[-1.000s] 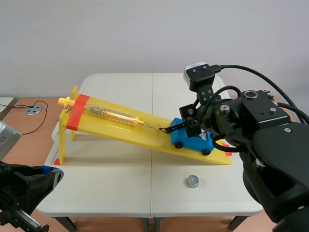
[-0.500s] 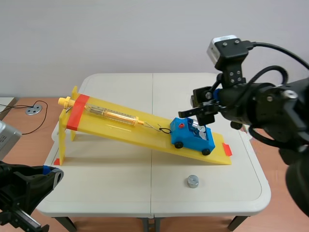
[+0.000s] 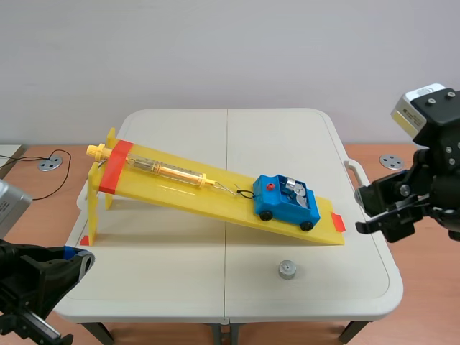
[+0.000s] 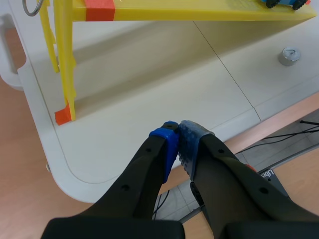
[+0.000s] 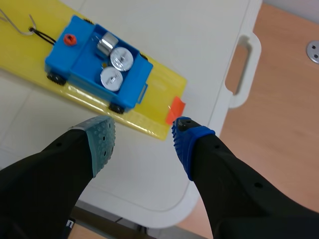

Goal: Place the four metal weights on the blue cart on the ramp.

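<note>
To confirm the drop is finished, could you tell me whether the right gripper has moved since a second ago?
Yes: the right gripper withdrew from over the cart, rightward to the edge of the table.

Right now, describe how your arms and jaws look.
Both arms are black and chunky. The right arm carries a silver-grey camera box on top; its jaws have thick black fingers, one tipped with a grey-green dotted pad, the other with a blue pad. The left arm ends in jaws with blue tips.
</note>
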Robot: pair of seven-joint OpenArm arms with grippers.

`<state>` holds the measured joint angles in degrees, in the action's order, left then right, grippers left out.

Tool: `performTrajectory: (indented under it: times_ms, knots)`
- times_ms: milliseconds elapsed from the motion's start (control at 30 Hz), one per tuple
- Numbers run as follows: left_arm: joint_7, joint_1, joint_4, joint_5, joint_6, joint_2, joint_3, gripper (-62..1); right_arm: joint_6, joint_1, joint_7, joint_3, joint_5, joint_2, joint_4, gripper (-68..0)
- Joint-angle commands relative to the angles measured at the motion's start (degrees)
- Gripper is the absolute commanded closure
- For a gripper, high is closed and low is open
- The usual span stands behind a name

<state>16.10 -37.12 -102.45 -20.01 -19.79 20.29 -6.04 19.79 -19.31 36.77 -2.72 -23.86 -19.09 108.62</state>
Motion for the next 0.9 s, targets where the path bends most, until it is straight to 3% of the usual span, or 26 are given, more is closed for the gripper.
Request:
performTrajectory:
  times_ms: [0, 300, 567, 867]
  knots:
    - [-5.53, 1.11, -2.80, -4.26, -1.60, -0.59, -0.66, -2.9, 1.11, 1.05, -5.44, -0.44, -2.08, -2.49, 5.79, -27.4]
    - [-5.55, 1.11, -2.80, -4.26, -1.60, -0.59, -0.66, -2.9, 1.29, -0.33, -13.07, 3.45, 2.32, -1.90, 0.20, -27.4]
    - [-5.55, 1.14, -2.80, -4.26, -1.60, -0.59, -0.66, -2.9, 1.22, 4.02, -16.20, 9.84, 8.81, 3.61, -8.02, -27.4]
    - [-5.53, 1.14, -2.80, -4.26, -1.60, -0.59, -0.66, -2.9, -3.39, 8.90, -19.19, 16.35, 16.37, 8.37, -16.57, -27.4]
